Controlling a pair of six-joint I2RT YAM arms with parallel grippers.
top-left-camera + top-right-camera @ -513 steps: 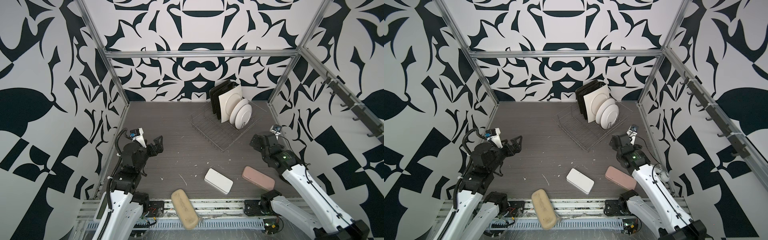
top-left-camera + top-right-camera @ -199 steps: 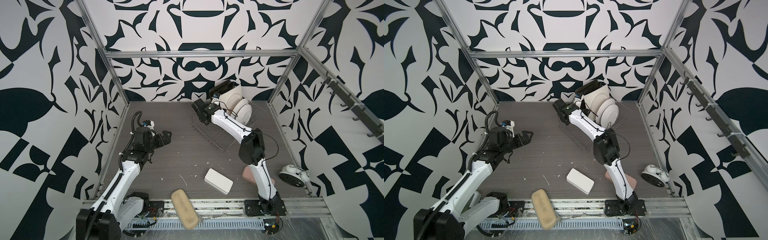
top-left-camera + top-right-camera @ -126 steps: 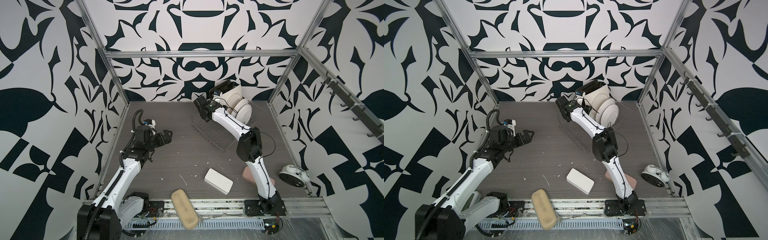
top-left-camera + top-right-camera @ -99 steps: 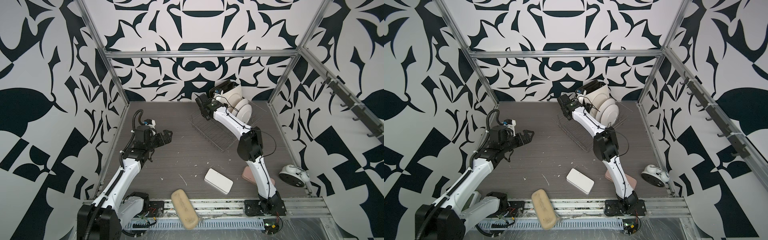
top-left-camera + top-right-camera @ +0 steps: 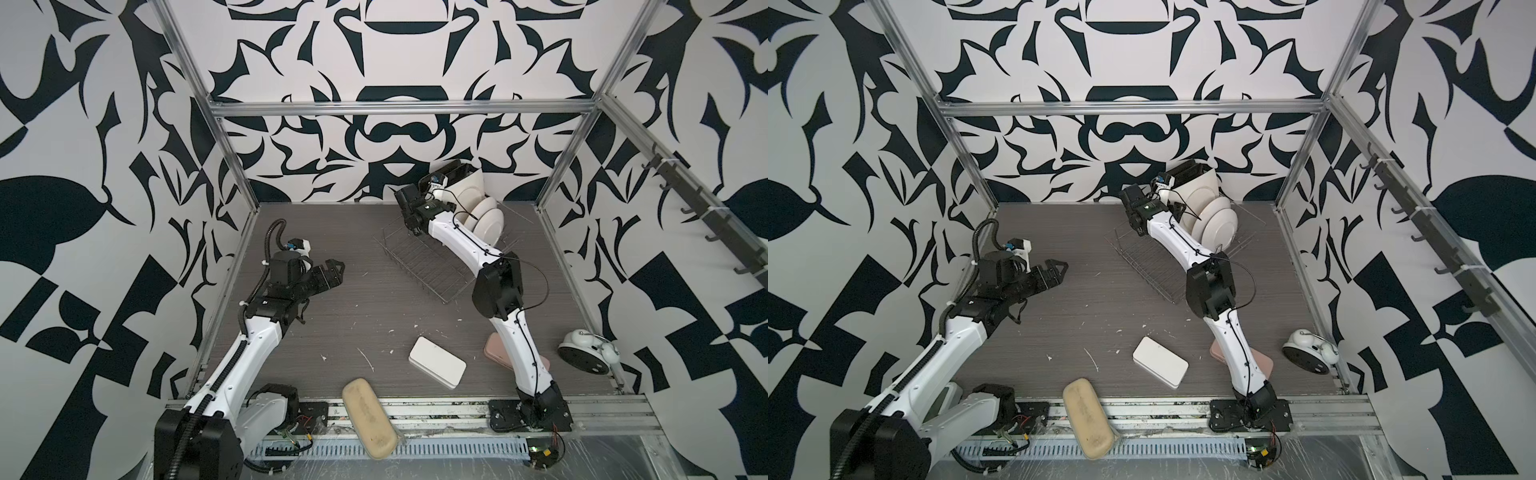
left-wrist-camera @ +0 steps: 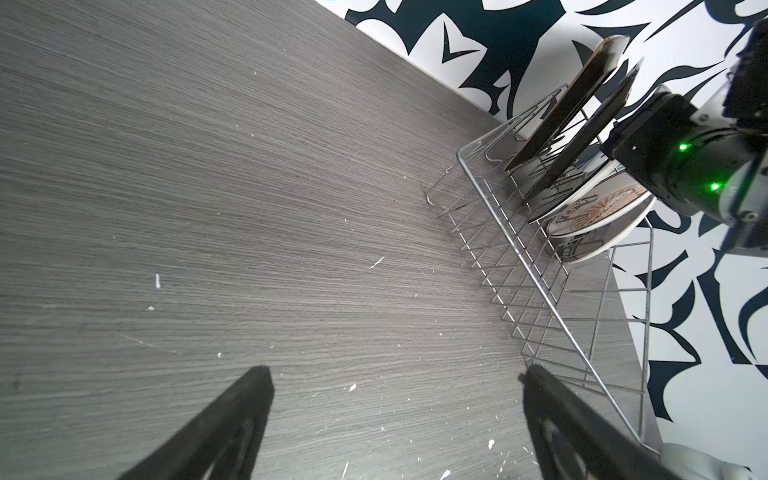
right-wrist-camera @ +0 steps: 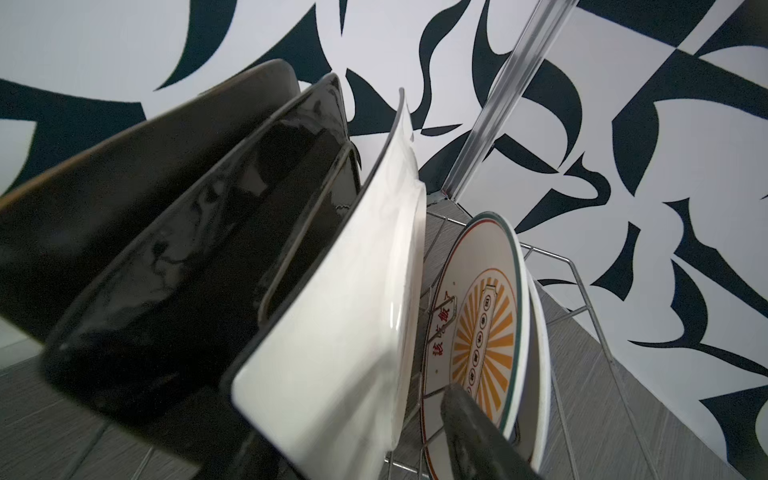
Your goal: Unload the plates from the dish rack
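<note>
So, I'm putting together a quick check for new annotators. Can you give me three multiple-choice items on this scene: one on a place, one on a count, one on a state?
1. Where does the dish rack stand?
A. At the far end of the table, on the right arm's side
B. At the front edge, on the left arm's side
C. In the table's centre

2. How many plates stand in it?
A. Three
B. Five
C. Seven

3. How is the left gripper?
A. Shut on a plate
B. Open and empty, over bare table
C. Shut and empty

Answers:
1 A: both top views show it far back on the right.
2 B: the right wrist view shows two black, one white square and two round.
3 B: its fingers stand wide apart with nothing between them.
</note>
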